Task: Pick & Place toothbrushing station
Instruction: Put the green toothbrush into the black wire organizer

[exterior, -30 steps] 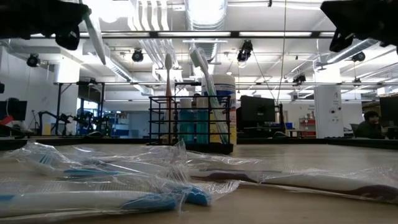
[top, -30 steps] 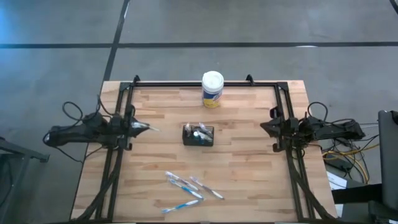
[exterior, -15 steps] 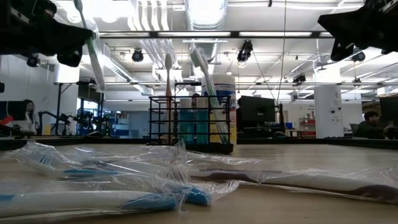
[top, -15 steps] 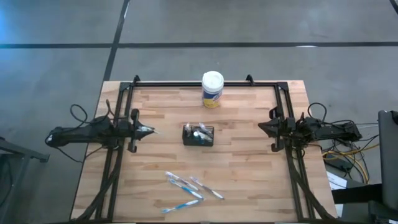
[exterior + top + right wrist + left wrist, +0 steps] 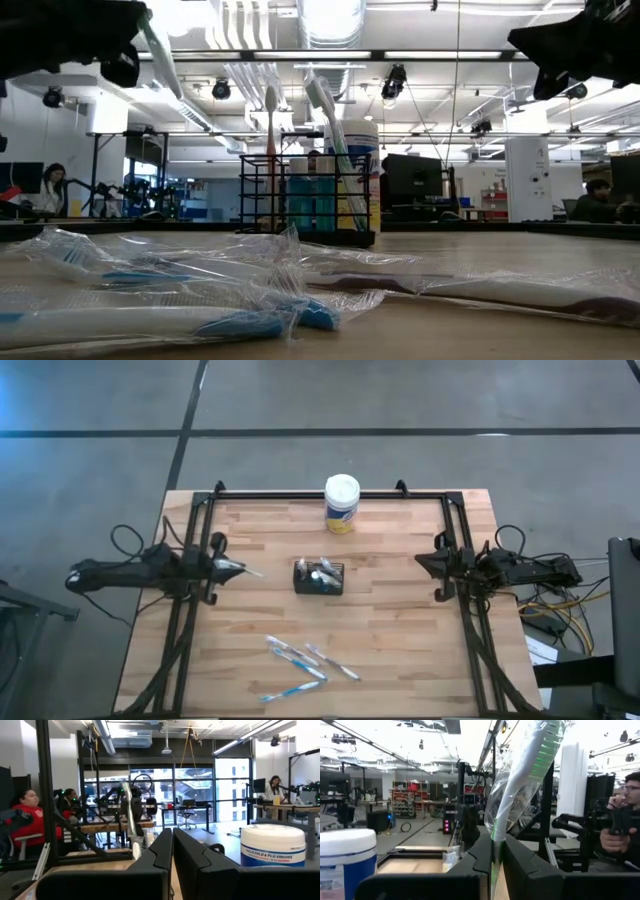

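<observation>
One wrapped toothbrush (image 5: 522, 785) is clamped in my left hand (image 5: 222, 567), raised left of the toothbrushing station (image 5: 319, 577) at mid-bench; its slippery wrapper could slide or snag the rim; right hand (image 5: 432, 567) closed, empty.

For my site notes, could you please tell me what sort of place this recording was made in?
Most likely a robotics lab or workshop: a wooden table framed by a black rig, more workbenches with seated people behind, and exposed ceiling ducts.
</observation>
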`<state>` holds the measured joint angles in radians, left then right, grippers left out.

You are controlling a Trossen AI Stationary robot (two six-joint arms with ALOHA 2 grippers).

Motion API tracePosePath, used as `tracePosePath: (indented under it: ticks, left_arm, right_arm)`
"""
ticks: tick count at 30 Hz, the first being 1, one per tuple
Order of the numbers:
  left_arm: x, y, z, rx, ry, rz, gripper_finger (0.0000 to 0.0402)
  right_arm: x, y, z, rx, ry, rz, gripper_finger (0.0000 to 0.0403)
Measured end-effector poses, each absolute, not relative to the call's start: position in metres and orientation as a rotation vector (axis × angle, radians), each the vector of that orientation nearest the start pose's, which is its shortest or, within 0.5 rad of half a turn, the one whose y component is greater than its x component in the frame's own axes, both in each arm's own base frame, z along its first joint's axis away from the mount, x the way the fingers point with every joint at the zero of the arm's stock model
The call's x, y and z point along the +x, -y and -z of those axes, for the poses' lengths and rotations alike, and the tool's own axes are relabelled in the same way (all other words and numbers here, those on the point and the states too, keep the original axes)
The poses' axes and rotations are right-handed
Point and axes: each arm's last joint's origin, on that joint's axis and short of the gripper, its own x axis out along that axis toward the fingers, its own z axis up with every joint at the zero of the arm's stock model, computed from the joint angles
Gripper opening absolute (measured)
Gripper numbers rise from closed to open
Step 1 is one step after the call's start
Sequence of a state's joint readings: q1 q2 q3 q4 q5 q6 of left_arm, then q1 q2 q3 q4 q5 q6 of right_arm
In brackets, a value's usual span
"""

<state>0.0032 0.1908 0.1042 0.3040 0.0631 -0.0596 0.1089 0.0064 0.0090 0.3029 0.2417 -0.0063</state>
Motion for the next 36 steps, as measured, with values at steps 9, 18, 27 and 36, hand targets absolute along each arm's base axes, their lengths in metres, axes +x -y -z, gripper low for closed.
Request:
tracePosePath:
  ticks: [9, 18, 27, 36]
  left_arm:
    - [0.143, 0.002, -0.224, -0.023, 0.149, 0.093, 0.0026]
    - [0.186, 0.002, -0.22, 0.003, 0.065, 0.09, 0.0026]
    - [0.215, 0.003, -0.233, 0.045, 0.042, 0.125, 0.0026]
    - [0.221, 0.0, -0.228, 0.091, -0.028, 0.112, 0.0026]
  right_arm:
    - [0.093, -0.003, -0.194, 0.047, 0.296, 0.137, 0.0012]
    - [0.093, -0.003, -0.193, 0.048, 0.286, 0.137, 0.0012]
    - [0.094, -0.003, -0.191, 0.046, 0.258, 0.137, 0.0012]
    - [0.094, -0.003, -0.19, 0.046, 0.253, 0.136, 0.0012]
